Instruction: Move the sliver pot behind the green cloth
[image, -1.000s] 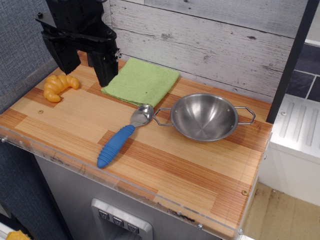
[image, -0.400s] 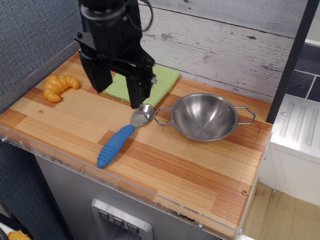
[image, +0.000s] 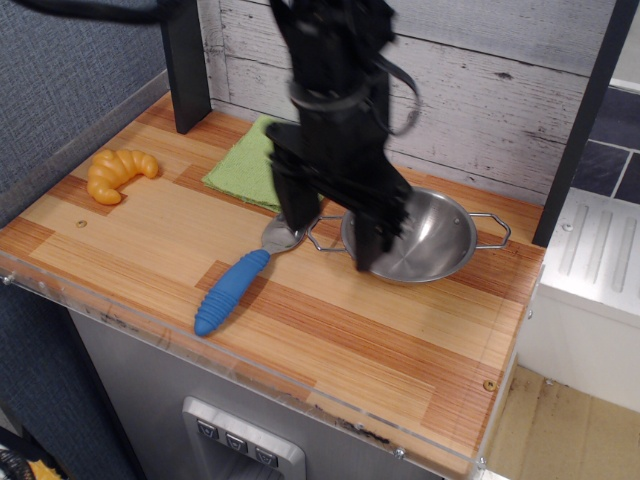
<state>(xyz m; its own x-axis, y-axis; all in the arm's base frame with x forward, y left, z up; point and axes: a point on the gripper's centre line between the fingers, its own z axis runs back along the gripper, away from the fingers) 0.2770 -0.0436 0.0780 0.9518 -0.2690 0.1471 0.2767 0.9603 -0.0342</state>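
Observation:
The shiny silver pot (image: 430, 240) with two wire loop handles sits on the wooden counter right of centre. The light-green cloth (image: 245, 165) lies flat at the back, left of the pot, partly hidden by my arm. My black gripper (image: 335, 235) is open and empty. It hangs over the pot's left handle and left rim, one finger by the spoon bowl, the other over the pot's left side. I cannot tell if it touches the pot.
A blue-handled metal spoon (image: 232, 283) lies just left of the pot, its bowl by the pot's left handle. An orange croissant toy (image: 115, 172) sits at the far left. A whitewashed plank wall (image: 480, 90) runs behind the counter.
My gripper has swept right from the back left, past the green cloth, to above the pot's left handle. The pot, spoon, cloth and croissant have not moved.

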